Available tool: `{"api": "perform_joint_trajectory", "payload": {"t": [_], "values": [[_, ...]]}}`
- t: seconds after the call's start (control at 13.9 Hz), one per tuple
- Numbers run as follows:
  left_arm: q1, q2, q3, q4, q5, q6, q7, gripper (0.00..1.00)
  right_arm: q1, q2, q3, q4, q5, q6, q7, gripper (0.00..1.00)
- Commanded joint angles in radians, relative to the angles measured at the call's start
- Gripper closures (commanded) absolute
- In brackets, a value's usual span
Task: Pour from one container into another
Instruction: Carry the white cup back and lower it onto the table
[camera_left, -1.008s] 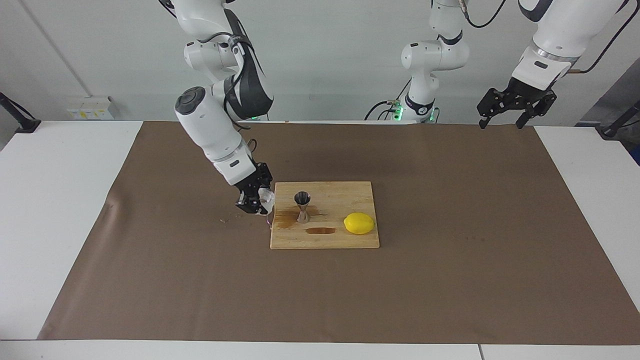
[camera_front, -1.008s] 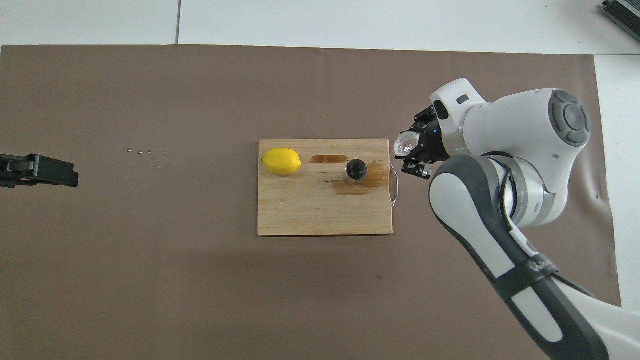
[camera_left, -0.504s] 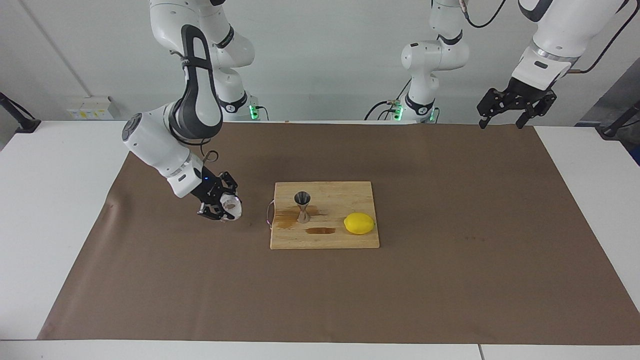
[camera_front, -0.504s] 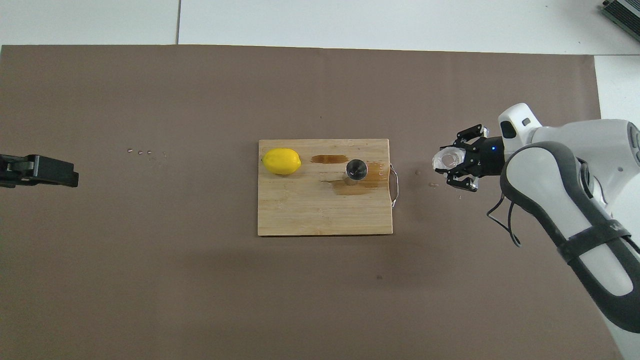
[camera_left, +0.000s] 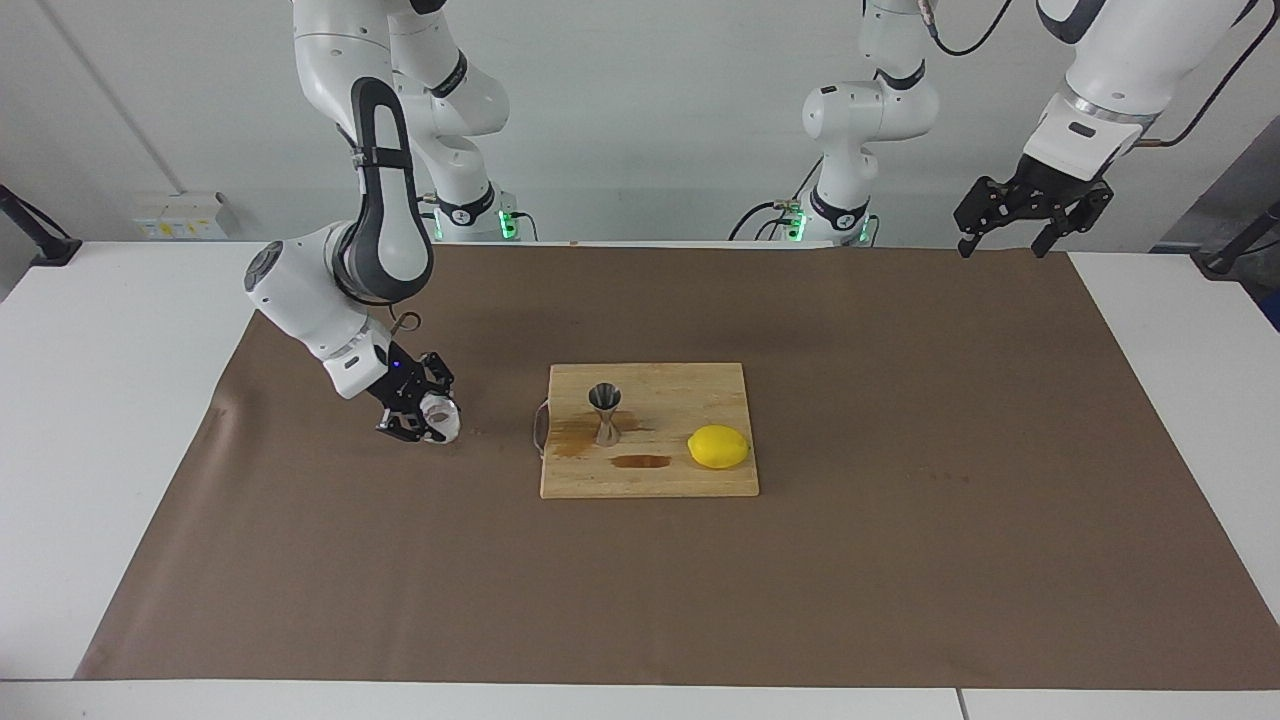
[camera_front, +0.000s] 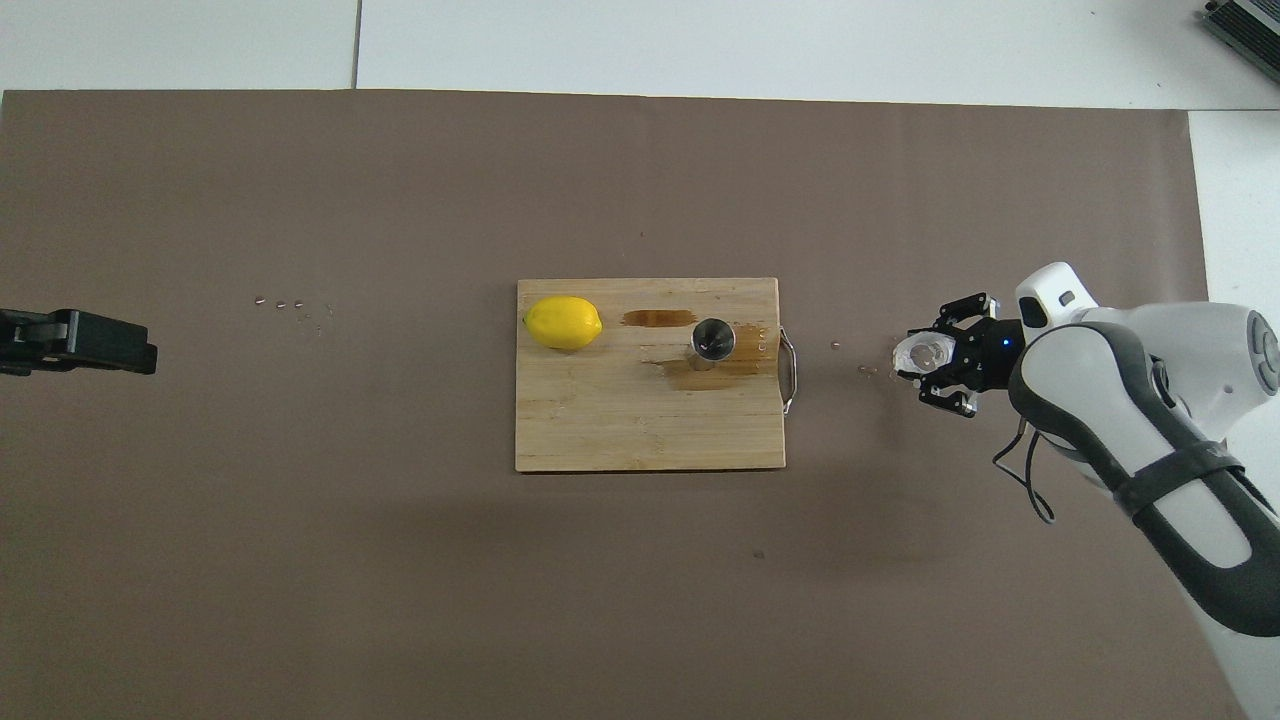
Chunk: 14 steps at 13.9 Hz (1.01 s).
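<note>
The small clear bumpy glass cup (camera_left: 440, 415) (camera_front: 922, 352) sits in my right gripper (camera_left: 428, 418) (camera_front: 935, 356), which is shut on it, low over the brown mat beside the board, toward the right arm's end of the table. The cup's mouth tips sideways; whether it touches the mat I cannot tell. The steel hourglass jigger (camera_left: 605, 412) (camera_front: 712, 340) stands upright on the wooden cutting board (camera_left: 690, 385) (camera_front: 620, 420), in a brown wet patch. My left gripper (camera_left: 1030, 218) (camera_front: 75, 340) waits raised and open, holding nothing, over the mat's edge at the left arm's end of the table.
A yellow lemon (camera_left: 718, 446) (camera_front: 563, 322) lies on the board beside the jigger. Brown spill stains (camera_left: 641, 461) (camera_front: 659, 318) mark the board, and droplets (camera_front: 865, 371) dot the mat between the board's metal handle (camera_front: 790, 372) and the cup.
My right gripper has carried the glass cup from the board's handle edge toward the right arm's end of the table and lower. The left arm has not moved.
</note>
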Motion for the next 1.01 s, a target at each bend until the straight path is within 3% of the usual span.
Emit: {"api": "perform_joint_trajectory", "payload": {"t": [0.0, 0.07, 0.14, 0.29, 0.65, 0.86, 0.94], "values": [[-0.007, -0.030, 0.010, -0.033, -0.011, 0.004, 0.004, 0.00, -0.023, 0.009, 0.014, -0.007, 0.065, 0.030, -0.083, 0.58], [-0.007, -0.030, 0.010, -0.033, -0.010, 0.004, 0.003, 0.00, -0.023, 0.011, 0.014, -0.009, 0.065, 0.032, -0.084, 0.52], [-0.007, -0.030, 0.010, -0.033, -0.011, 0.004, 0.004, 0.00, -0.021, 0.011, 0.014, -0.007, 0.065, 0.032, -0.082, 0.20], [-0.007, -0.030, 0.010, -0.033, -0.010, 0.004, 0.003, 0.00, -0.023, 0.011, 0.012, -0.007, 0.065, 0.026, -0.073, 0.00], [-0.007, -0.030, 0.010, -0.033, -0.010, 0.004, 0.003, 0.00, -0.011, -0.015, 0.011, -0.001, 0.060, 0.009, -0.001, 0.00], [-0.007, -0.030, 0.010, -0.033, -0.010, 0.004, 0.003, 0.00, -0.006, -0.060, 0.011, 0.003, 0.019, -0.017, 0.152, 0.00], [-0.007, -0.030, 0.010, -0.033, -0.010, 0.004, 0.003, 0.00, -0.008, -0.069, 0.012, 0.011, -0.047, -0.019, 0.220, 0.00]]}}
